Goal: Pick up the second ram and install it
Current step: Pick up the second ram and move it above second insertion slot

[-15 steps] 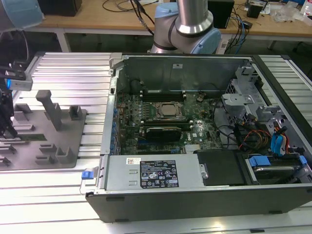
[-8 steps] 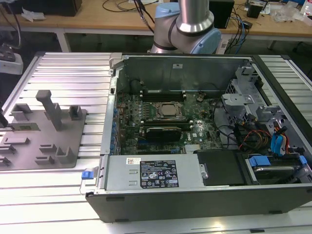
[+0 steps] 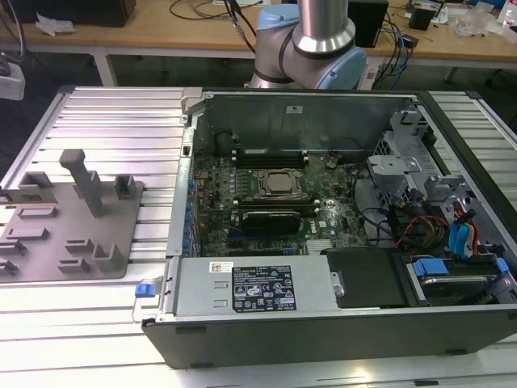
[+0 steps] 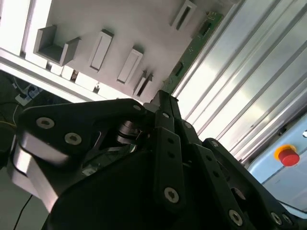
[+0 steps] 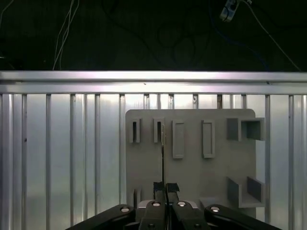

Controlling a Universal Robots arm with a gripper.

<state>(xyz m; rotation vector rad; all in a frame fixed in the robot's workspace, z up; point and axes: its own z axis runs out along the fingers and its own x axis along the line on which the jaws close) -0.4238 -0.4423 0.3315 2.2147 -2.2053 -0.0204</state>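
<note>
While the black, bolt-studded gripper (image 5: pixel 163 186) fills the foreground in both wrist views, its two fingers (image 4: pixel 169 143) are pressed almost flat together, and clamped between the tips is the second ram (image 5: pixel 163 158), the thin green circuit-board stick. In the first wrist view it's edge-on, just a fine dark line running out from the tips. In the second wrist view its green face (image 4: pixel 191 52) shows, dark chips along it, reaching away from the gripper (image 4: pixel 163 98).

Behind the stick lies the flat grey plastic fixture plate (image 5: pixel 192 172), with narrow raised slot holders and boxy pockets. The stick's far end lines up close beside one of the slot holders; whether it touches the plate I cannot tell. The plate (image 4: pixel 144 24) sits on the ribbed aluminium table (image 5: pixel 72 153). A red push button on a yellow base (image 4: pixel 288 155) peeks in beyond the table's edge.

Over to the exterior view: the grey plate (image 3: pixel 123 226) rests on the table (image 3: pixel 121 121) at the exterior view's left, just beside the open dark metal computer case (image 3: pixel 323 339). Inside is the green motherboard with its silver processor (image 3: pixel 279 184). Behind the case rises the silver-and-blue robot arm (image 3: pixel 323 40).
</note>
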